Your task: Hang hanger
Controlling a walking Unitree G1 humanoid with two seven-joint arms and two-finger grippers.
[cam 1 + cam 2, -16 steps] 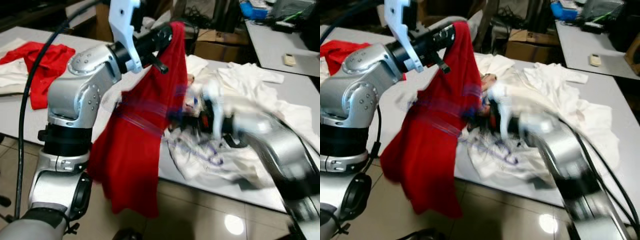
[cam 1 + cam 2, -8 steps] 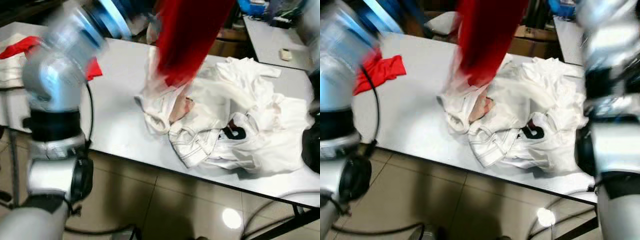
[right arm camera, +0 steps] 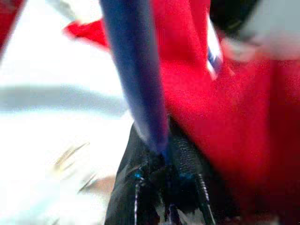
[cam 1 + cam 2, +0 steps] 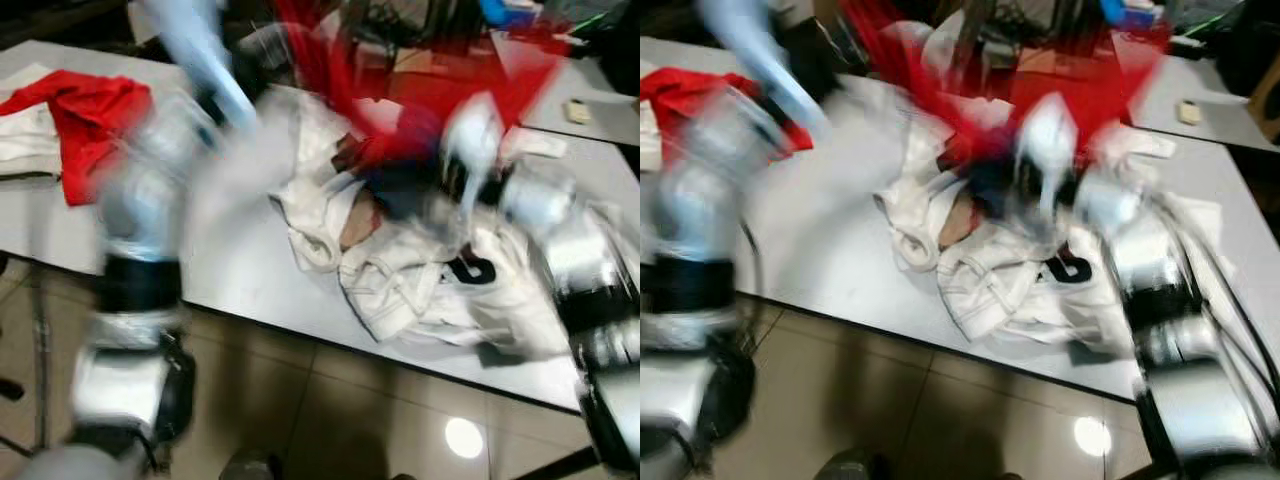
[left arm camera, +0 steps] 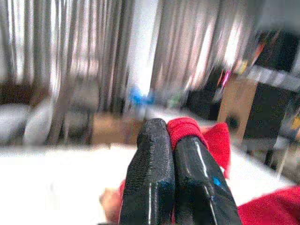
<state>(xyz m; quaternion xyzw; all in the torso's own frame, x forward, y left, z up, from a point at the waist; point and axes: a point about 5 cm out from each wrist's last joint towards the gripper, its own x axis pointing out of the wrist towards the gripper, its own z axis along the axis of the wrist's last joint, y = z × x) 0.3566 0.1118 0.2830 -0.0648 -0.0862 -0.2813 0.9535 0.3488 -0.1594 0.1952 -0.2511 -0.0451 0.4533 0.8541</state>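
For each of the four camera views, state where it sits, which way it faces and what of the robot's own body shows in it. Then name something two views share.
Left eye view: on the head, facing forward and down at the grey table with white clothes; both blurred silver arms show.
Right eye view: same head, same scene, shifted slightly.
Left wrist view: along the left gripper, fingers pressed together on the red garment, facing curtains.
Right wrist view: along the right gripper, closed on a blue hanger against the red garment.
Shared: both wrist views show the red garment.
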